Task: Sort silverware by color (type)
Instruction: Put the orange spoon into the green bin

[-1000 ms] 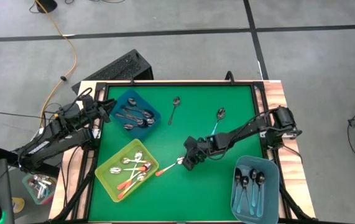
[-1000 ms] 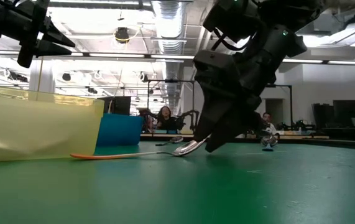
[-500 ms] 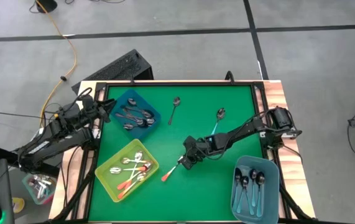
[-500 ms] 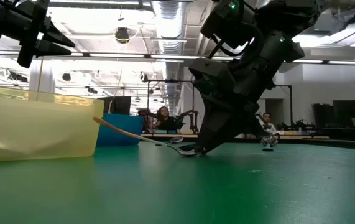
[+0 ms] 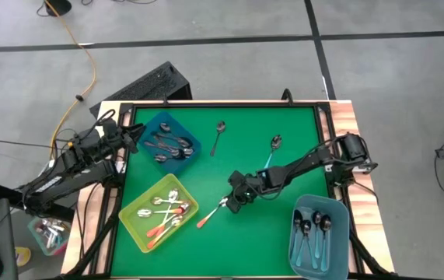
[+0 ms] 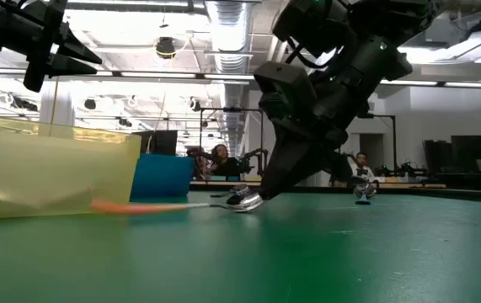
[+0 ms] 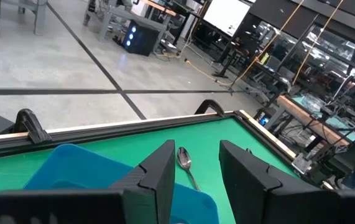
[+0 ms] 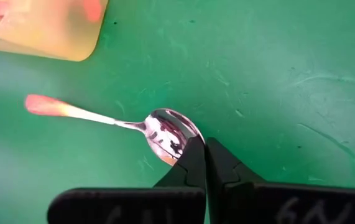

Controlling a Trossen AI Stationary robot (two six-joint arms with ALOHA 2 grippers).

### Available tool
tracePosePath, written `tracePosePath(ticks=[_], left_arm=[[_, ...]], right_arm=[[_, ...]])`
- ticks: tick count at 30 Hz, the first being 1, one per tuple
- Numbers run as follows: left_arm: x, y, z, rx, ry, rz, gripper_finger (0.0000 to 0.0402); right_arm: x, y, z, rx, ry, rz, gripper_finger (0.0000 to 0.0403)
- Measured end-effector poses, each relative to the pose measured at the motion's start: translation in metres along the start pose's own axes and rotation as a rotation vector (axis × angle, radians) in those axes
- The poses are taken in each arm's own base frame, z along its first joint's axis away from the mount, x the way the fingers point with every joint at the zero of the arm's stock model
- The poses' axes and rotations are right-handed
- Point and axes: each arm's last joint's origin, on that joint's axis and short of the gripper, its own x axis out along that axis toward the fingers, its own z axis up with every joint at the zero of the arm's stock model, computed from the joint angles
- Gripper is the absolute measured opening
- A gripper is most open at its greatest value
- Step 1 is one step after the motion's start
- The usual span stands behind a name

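Our right gripper (image 8: 205, 152) is clenched on the spoon (image 8: 158, 129) bowl's edge. Its orange handle points toward the yellow bin (image 5: 132, 218). Left gripper (image 7: 196, 171) waits parted.

Two dark arms, black-fingered hands

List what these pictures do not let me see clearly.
- Right gripper: right wrist view shows it shut at the rim of the orange-handled spoon; whether it pinches that rim is unclear.
- Yellow bin, low view: its wall hides its contents.
- Light blue bin, high view: the picture's edge cuts it off.
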Motion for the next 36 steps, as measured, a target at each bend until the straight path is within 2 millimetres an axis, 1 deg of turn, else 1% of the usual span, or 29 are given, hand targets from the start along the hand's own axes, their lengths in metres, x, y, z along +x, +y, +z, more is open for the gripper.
tracePosePath(ticks=[3, 9, 13, 20, 26, 27, 29, 31, 33, 34, 36], left_arm=[[0.0, 0.0, 0.0, 0.0, 0.0, 0.0, 0.011], [0.0, 0.0, 0.0, -0.002, -0.001, 0.0, 0.011], [0.0, 0.0, 0.0, -0.003, -0.001, 0.0, 0.011], [0.0, 0.0, 0.0, -0.009, 0.001, -0.001, 0.011], [0.0, 0.0, 0.0, -0.01, 0.001, -0.001, 0.011], [0.0, 0.0, 0.0, -0.011, 0.0, -0.002, 0.011], [0.0, 0.0, 0.0, -0.011, 0.001, 0.0, 0.011], [0.0, 0.0, 0.0, -0.014, -0.003, -0.001, 0.011], [0.0, 0.0, 0.0, -0.014, 0.001, 0.0, 0.011], [0.0, 0.0, 0.0, -0.014, 0.0, -0.001, 0.011], [0.0, 0.0, 0.0, -0.014, -0.001, 0.0, 0.011]], right_arm=[[-0.005, 0.001, 0.001, 0.002, -0.002, 0.003, 0.0003], [-0.03, 0.007, 0.009, -0.004, -0.018, 0.024, 0.0002], [-0.052, 0.012, 0.015, -0.005, -0.053, 0.047, 0.0001], [-0.095, 0.017, 0.024, -0.015, -0.104, 0.084, 0.0001], [-0.13, 0.023, 0.035, -0.02, -0.238, 0.155, 0.0001], [-0.134, 0.024, 0.036, -0.026, -0.258, 0.16, 0.0001], [-0.141, 0.03, 0.042, -0.039, -0.316, 0.2, 0.0001], [-0.146, 0.033, 0.046, -0.068, -0.328, 0.199, 0.0001], [-0.153, 0.045, 0.059, -0.09, -0.387, 0.243, 0.0001], [-0.156, 0.048, 0.062, -0.107, -0.398, 0.248, 0.0001], [-0.155, 0.057, 0.072, -0.147, -0.415, 0.24, 0.0001]])
